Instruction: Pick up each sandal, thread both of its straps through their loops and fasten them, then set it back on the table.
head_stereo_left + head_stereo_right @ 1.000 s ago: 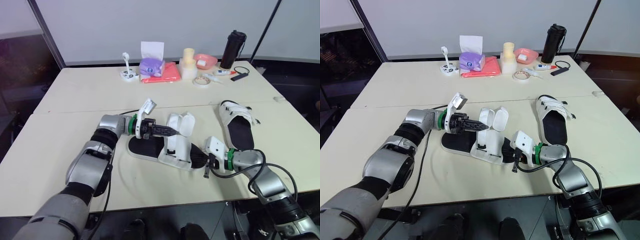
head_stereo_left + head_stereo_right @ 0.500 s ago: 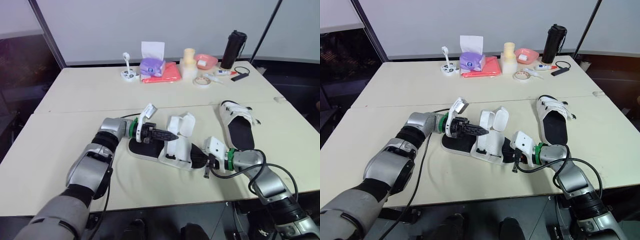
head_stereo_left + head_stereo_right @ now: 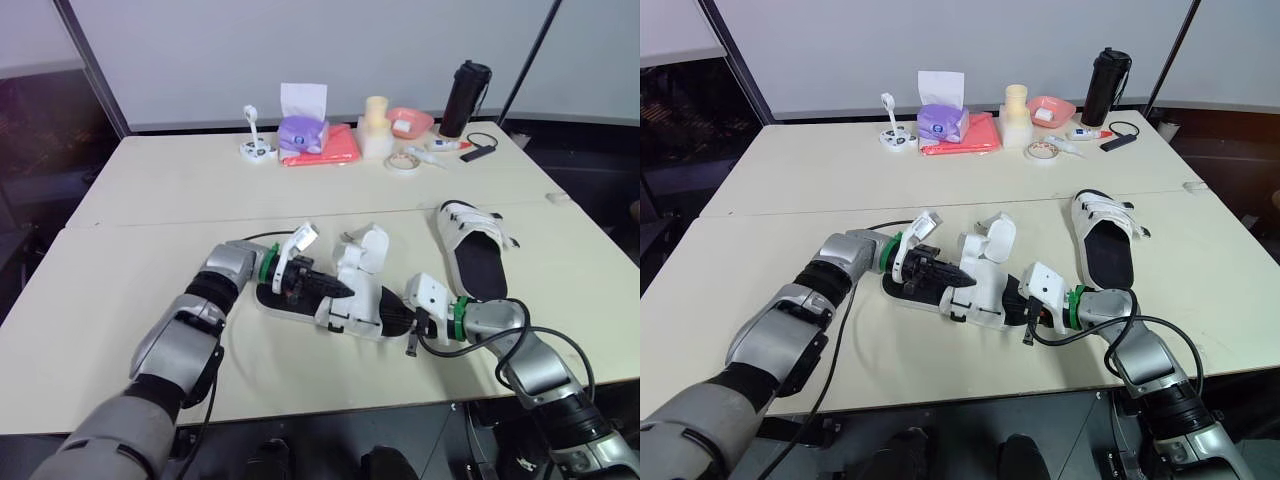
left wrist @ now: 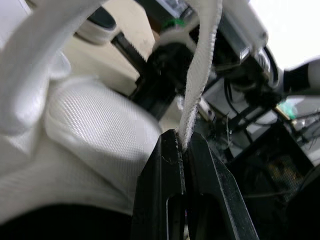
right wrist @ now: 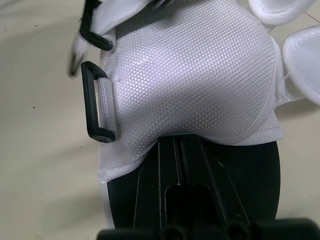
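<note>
The sandal (image 3: 335,300) is seen near the front of the table (image 3: 150,200), between both grippers. Its strap (image 4: 200,75) is pinched in the clenched left gripper (image 4: 182,145). Its other end is clamped by the right gripper (image 5: 176,145), whose tips are visible at the edge of the upper (image 5: 200,80).

Soft, even overhead light fills the head views. The pale tabletop (image 3: 140,190) is bright, with only faint, short shadows under the sandal (image 3: 345,305). The room beyond its 9 o'clock edge is dark. In the left wrist view, blown-out white glare sits behind the strap (image 4: 197,75) pinched in the left tool (image 4: 183,137), and the background is out of focus. The right wrist view is evenly lit, with the sandal's mesh crisp.
</note>
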`<state>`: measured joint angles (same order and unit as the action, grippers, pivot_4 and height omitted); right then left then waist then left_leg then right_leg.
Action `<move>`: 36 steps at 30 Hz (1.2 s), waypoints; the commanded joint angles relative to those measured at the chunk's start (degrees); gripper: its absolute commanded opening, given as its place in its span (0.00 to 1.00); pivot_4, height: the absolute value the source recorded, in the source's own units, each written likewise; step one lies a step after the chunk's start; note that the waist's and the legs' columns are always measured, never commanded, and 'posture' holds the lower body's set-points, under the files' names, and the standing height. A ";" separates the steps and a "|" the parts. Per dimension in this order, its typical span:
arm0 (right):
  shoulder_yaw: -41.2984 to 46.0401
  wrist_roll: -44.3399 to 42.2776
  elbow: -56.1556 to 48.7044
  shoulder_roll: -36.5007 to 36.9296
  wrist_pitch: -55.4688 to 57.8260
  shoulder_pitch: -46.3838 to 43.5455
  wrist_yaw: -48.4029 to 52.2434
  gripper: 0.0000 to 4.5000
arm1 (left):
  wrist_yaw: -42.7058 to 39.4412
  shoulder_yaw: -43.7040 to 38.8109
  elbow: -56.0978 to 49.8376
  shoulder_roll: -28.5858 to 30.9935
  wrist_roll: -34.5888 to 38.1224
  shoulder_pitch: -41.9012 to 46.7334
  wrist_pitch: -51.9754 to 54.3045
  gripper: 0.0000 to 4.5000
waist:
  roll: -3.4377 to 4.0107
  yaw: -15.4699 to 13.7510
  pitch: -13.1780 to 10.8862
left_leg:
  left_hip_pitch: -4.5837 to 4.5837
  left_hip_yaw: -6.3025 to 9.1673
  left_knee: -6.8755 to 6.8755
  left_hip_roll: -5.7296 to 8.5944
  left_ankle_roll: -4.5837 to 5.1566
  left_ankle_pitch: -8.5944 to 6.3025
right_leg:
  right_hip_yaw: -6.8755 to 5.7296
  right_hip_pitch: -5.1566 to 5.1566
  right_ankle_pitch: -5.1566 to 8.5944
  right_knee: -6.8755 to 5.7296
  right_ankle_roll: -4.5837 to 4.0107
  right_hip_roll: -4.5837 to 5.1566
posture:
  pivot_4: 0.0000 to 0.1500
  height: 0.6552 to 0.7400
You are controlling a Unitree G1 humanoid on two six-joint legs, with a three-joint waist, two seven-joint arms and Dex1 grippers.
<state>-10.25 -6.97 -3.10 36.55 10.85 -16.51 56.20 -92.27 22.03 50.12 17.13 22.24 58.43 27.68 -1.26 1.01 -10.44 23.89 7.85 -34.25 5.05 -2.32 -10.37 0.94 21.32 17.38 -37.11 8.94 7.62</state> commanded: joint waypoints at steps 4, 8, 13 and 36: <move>-2.42 1.99 1.74 0.56 1.10 1.62 0.39 0.00 | -0.23 6.08 -5.98 4.86 -0.10 -3.46 -6.84 0.00 | 0.01 0.03 0.01 | -0.02 0.08 0.00 -0.01 0.00 0.00 | 0.01 -0.01 0.00 0.00 -0.01 0.00 | 1.00 1.00; -2.66 2.03 2.19 0.45 0.84 1.34 0.31 0.00 | -0.23 4.87 -4.74 5.32 -2.02 -4.21 -9.99 0.00 | 0.04 0.16 0.03 | -0.05 0.10 0.02 -0.01 0.00 0.00 | 0.04 0.00 0.00 0.00 -0.01 -0.01 | 1.00 1.00; -2.97 2.15 2.80 0.25 0.46 0.92 0.32 0.00 | -0.21 1.26 -6.25 5.76 -3.55 -5.67 -10.89 0.39 | 0.04 0.11 0.04 | -0.08 0.11 0.02 -0.02 0.01 0.00 | 0.04 -0.03 0.00 0.00 -0.01 -0.01 | 1.00 1.00; -3.74 2.68 4.89 -0.29 -0.82 -1.06 0.65 0.00 | 9.36 -5.97 -36.48 11.89 0.41 -28.01 4.08 0.94 | 0.06 -0.11 0.08 | -0.36 0.10 0.02 -0.29 -0.01 0.01 | 0.15 -0.23 -0.03 0.01 -0.14 -0.02 | 1.00 1.00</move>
<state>-11.70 -6.32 0.05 36.48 9.03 -18.60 56.59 -84.11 17.07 12.89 29.53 23.47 29.90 34.24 -1.20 0.91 -10.36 23.52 7.93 -34.23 4.75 -2.33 -10.36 1.09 21.09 17.35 -37.10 8.80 7.60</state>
